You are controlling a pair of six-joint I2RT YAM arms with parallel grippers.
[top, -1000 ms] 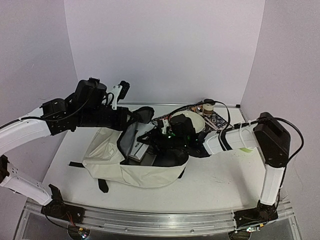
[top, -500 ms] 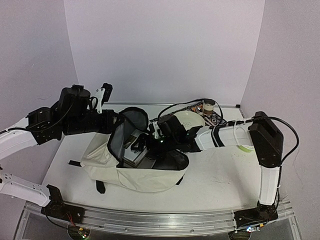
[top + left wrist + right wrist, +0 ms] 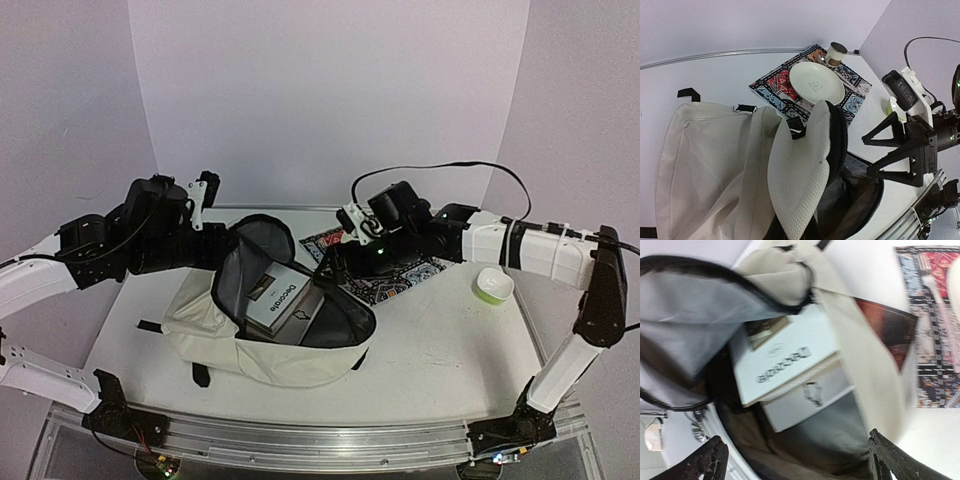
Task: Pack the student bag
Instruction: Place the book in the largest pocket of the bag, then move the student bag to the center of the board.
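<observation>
Cream bag (image 3: 290,360): laid flat at the left-centre of the table (image 3: 450,350), with the mouth unzipped and turned up
Flap (image 3: 800,170): raised upright over the mouth, with the grey lining turned towards the opening
Left gripper (image 3: 228,244): fingers closed tight and pinched on the flap's rim at the bag's left side; the pinch itself is hidden in the left wrist view
Right gripper (image 3: 866,156): fingers spread wide with nothing held, poised above the right edge of the mouth and apart from the fabric
Books: a white lettered book (image 3: 780,360) is seen lying inside the bag, stacked aslant on a second white book (image 3: 810,397)
Placemat (image 3: 855,95): patterned, laid just behind the bag
Plate (image 3: 816,82): pale, set on the placemat, with a fork (image 3: 790,99) laid beside it
Cup (image 3: 836,51): stood at the placemat's far corner
Green bowl (image 3: 492,286): set on the table to the right, well apart from the bag
</observation>
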